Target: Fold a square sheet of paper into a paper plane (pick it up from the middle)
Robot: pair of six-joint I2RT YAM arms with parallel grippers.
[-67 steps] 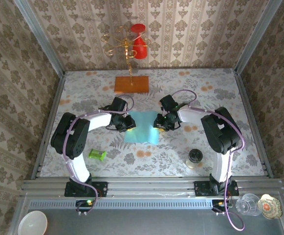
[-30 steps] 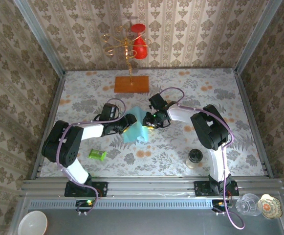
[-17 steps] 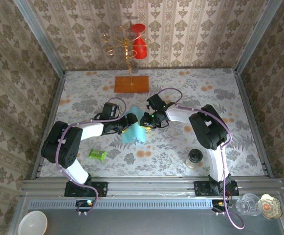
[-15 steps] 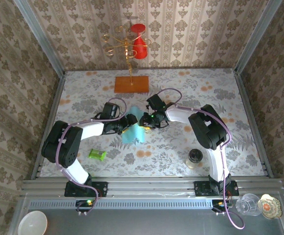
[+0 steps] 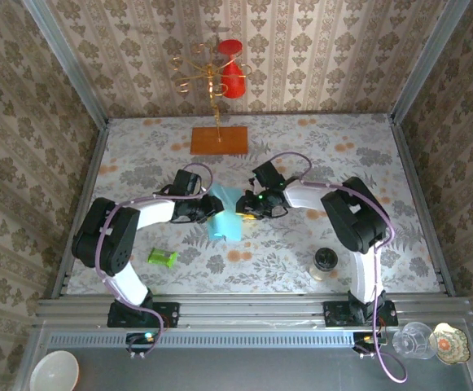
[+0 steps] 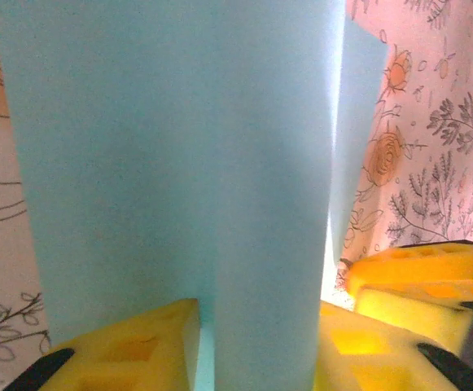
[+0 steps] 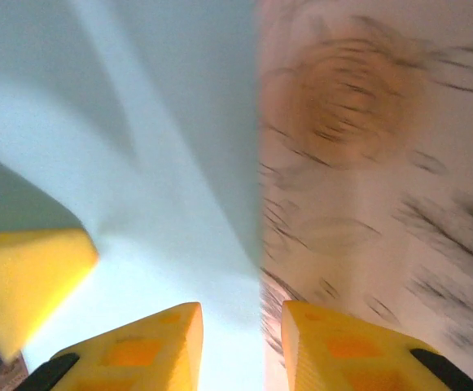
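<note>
You're early on: the square sheet of thin light-blue paper (image 5: 226, 220) is merely bowed up between both grippers, no plane yet. Your left gripper (image 6: 256, 326) is closing on its raised ridge. The right gripper (image 7: 242, 318) straddles its edge, fingers slightly apart, grip unclear. Centre crease, nose and wing folds likely remain.

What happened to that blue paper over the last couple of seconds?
The paper lay flat and square; the right pincer swung inward and buckled it into a narrower, raised fold. The left one now has that fold between its fingers; the right one sits at the paper's edge. The board, green cylinder and jar stayed put.
</note>
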